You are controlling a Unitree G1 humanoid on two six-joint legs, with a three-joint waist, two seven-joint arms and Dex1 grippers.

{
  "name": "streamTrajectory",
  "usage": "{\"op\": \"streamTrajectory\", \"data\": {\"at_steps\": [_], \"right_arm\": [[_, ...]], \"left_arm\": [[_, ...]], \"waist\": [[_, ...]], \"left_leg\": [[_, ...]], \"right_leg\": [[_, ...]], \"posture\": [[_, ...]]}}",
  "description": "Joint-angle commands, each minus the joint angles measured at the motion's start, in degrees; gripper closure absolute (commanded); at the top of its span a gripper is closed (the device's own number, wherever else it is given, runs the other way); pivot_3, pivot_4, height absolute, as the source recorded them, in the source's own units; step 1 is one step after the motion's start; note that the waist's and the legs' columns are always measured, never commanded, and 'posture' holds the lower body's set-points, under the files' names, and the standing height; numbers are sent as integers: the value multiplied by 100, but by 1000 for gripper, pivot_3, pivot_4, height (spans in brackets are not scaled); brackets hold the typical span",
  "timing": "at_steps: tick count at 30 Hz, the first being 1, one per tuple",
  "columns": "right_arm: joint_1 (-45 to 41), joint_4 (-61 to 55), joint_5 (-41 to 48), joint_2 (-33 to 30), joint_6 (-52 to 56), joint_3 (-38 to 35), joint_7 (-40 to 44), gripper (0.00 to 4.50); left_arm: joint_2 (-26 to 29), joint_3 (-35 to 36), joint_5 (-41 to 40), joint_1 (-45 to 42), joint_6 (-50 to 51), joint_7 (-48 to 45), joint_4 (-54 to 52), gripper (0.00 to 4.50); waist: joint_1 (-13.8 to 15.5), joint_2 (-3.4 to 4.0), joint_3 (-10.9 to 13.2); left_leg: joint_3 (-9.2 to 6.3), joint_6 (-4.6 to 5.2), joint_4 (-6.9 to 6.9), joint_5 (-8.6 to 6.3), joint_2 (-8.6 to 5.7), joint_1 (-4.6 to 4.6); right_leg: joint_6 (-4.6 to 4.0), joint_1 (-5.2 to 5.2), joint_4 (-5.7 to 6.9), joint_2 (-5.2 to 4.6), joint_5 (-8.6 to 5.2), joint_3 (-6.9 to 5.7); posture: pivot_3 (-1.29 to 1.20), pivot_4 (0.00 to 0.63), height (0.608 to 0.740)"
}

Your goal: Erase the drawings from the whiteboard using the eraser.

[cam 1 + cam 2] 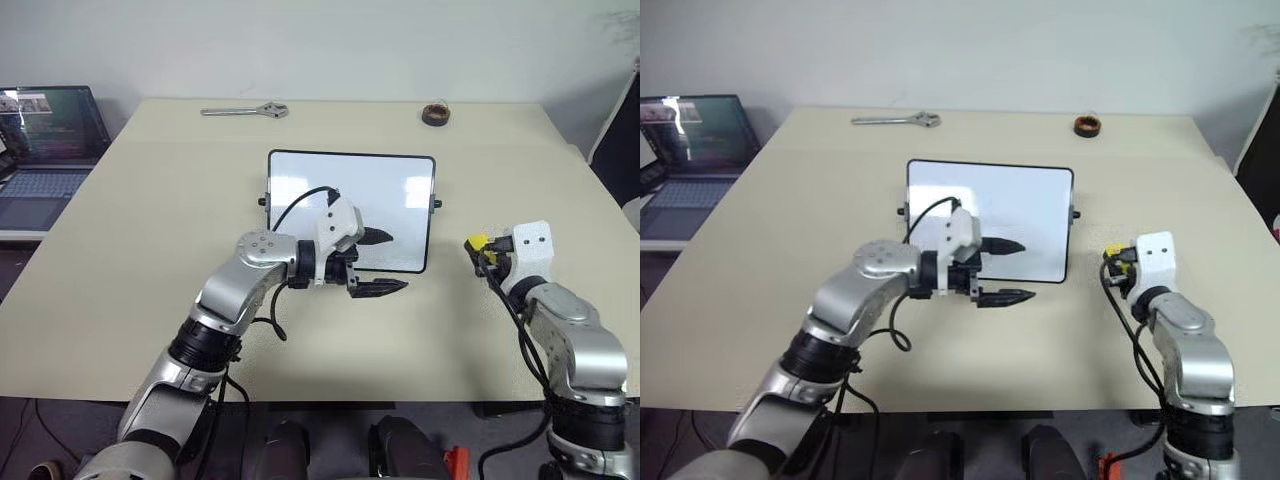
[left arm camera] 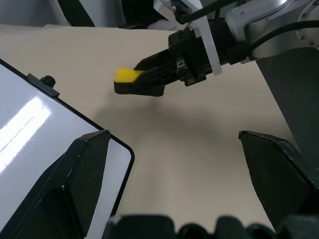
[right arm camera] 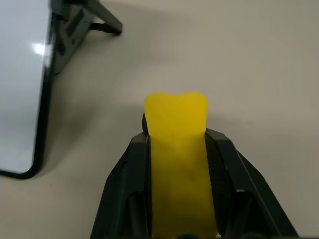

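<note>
Head view, left to right: laptop [image 1: 45, 150] off the tabletop's [image 1: 120, 290] edge; whiteboard [image 1: 390, 195] standing mid-tabletop; left gripper [image 1: 378, 262] over its near edge, jaws spread, empty. Right gripper [image 3: 177, 144] clamps the yellow eraser [image 3: 177, 149], beside the board's right side.

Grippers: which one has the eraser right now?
The right gripper, jaws shut on the yellow eraser beside the whiteboard; the left gripper is open, empty.

text: none legible | laptop [image 1: 45, 150] screen: too small to read
</note>
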Motion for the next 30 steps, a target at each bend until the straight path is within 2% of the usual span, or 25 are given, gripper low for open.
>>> {"op": "streamTrajectory", "data": {"at_steps": [1, 8, 18, 23, 28, 30], "right_arm": [[-182, 210, 35, 39, -252, -176, -227, 3399], [-449, 879, 146, 260, -447, -466, -670, 3399], [-517, 1181, 256, 276, -1064, -432, -741, 123], [-394, 318, 533, 191, -1413, -327, -408, 51], [141, -1042, 1402, 83, -1105, -59, 431, 51], [609, -1486, 1486, 37, -1148, 314, 645, 51]], "left_arm": [[-126, -8, 150, -207, -307, -50, 100, 0], [-296, -61, 311, -119, -357, 51, 6, 0], [-345, -34, 259, 222, -68, 257, -462, 0], [-207, 274, 168, 561, 187, 559, -855, 0], [-71, 1319, -89, 1134, 459, 1337, -1230, 0], [84, 1988, -68, 1858, 545, 1789, -1629, 0]], "waist": [[18, 0, 0], [19, 0, 0], [2, 2, 1], [-3, 7, 3], [-15, 8, 4], [-22, 14, 0]], "left_leg": [[-1, 0, 0, 0, -2, -2], [-1, 1, -1, 0, 0, -3], [0, 1, -1, 0, 2, -2], [0, 1, -1, 0, 6, -2], [-7, 1, -3, -1, 16, -1], [-11, 1, -2, -1, 19, 1]], "right_leg": [[0, 0, -2, -3, 0, -1], [1, 0, -2, -5, 0, 0], [1, 0, -1, -4, 0, 1], [1, -1, 0, -4, 0, 2], [1, -1, -2, -4, -1, -1], [1, 2, -2, -13, -1, -4]], "posture": [[0, 150, 740], [0, 150, 740], [0, 150, 740], [0, 150, 740], [0, 150, 740], [0, 150, 740]]}}
